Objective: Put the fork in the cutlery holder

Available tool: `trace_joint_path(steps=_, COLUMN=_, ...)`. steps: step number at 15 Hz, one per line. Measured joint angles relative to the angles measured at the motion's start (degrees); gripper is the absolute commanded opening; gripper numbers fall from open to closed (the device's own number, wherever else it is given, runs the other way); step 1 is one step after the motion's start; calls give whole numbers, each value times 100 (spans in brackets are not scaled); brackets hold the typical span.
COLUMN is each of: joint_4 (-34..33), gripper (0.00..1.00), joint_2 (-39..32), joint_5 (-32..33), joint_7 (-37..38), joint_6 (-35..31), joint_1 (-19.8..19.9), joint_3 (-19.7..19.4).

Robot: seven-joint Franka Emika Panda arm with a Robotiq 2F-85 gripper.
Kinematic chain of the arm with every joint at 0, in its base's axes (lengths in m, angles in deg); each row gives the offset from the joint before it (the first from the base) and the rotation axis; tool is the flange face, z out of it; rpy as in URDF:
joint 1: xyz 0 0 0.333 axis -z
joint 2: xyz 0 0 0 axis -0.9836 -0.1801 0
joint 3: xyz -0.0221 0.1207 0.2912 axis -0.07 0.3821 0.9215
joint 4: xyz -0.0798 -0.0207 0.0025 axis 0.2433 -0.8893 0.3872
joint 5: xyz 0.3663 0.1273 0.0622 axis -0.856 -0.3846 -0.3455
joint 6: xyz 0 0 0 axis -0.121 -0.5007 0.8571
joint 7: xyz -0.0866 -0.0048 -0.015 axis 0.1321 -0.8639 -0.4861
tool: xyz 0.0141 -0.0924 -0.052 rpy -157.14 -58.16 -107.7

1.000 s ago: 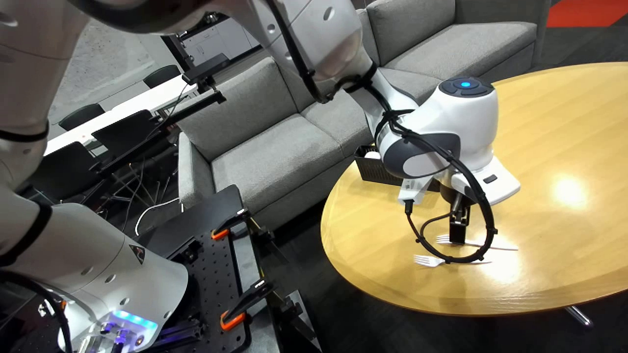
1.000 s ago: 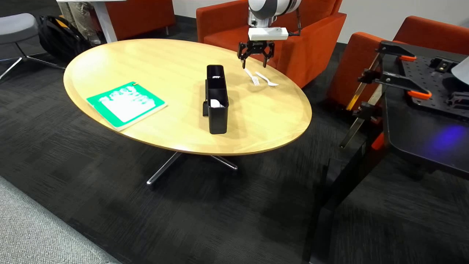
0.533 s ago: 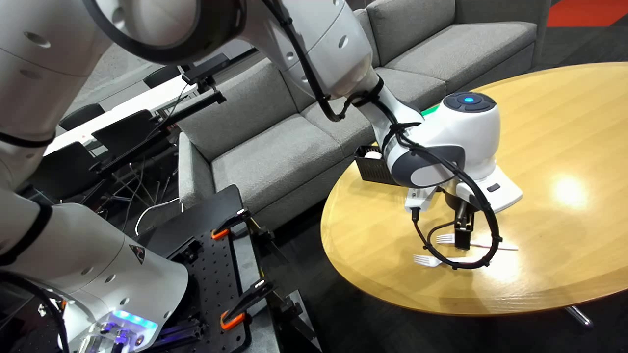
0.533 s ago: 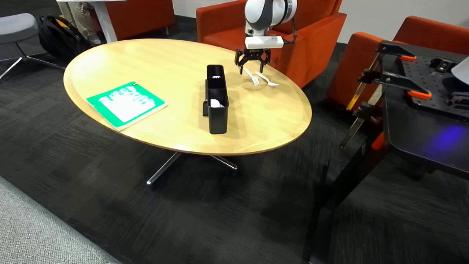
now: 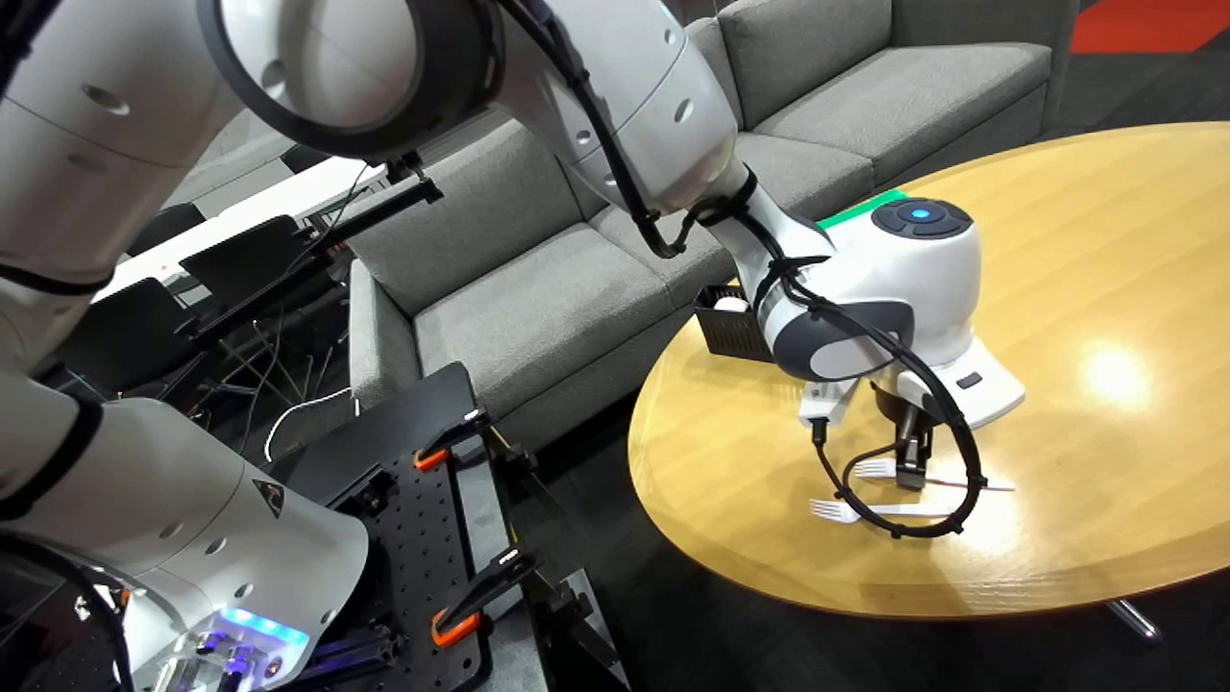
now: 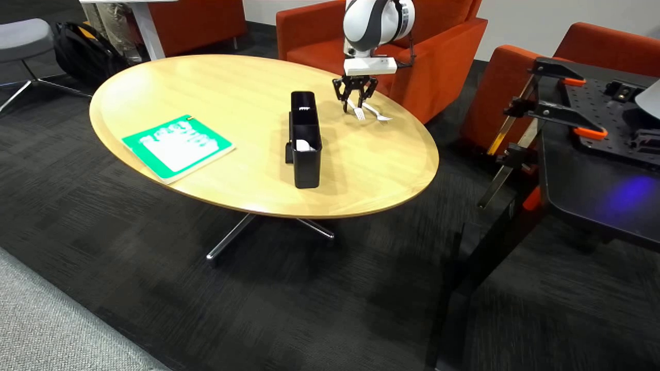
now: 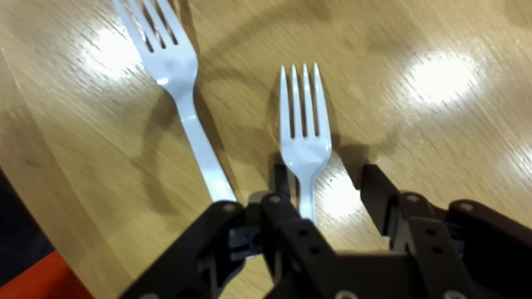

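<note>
- Fingers (image 7: 376,195): spread, astride a fork (image 7: 306,153), middle of the wrist frame; the fork sits nearer the finger at frame left (a wider gap shows on the other side).
- Other fork (image 7: 185,99): upper left of that frame, on the worktop (image 6: 232,98), its handle partly covered.
- Holder (image 6: 307,172): centre of the frame in an exterior view, upright, with a white piece (image 6: 304,146) in its near compartment.
- Packet (image 6: 178,145): flat on the worktop, left part of that frame.

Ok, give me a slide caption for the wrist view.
The open hand straddles a white fork on the wooden table, a second fork lying beside it.
</note>
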Motion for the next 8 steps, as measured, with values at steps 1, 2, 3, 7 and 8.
trace_joint_path(steps=1, joint_4=-10, gripper=12, joint_2=-11, joint_5=-1, joint_7=1, joint_6=0, joint_1=0, joint_3=0)
trace_joint_path(steps=2, joint_4=-15, gripper=5, joint_2=-18, joint_5=-1, joint_7=1, joint_6=0, joint_1=0, joint_3=0)
trace_joint_path(steps=3, joint_4=-19, gripper=0, joint_2=-20, joint_5=-1, joint_7=1, joint_6=0, joint_1=-1, joint_3=-3)
trace_joint_path(steps=7, joint_4=-12, gripper=3, joint_2=4, joint_5=-1, joint_7=1, joint_6=0, joint_1=-23, joint_3=-4)
trace_joint_path(steps=8, joint_4=22, gripper=3, joint_2=58, joint_5=-1, joint_7=1, joint_6=0, joint_1=-38, joint_3=-1)
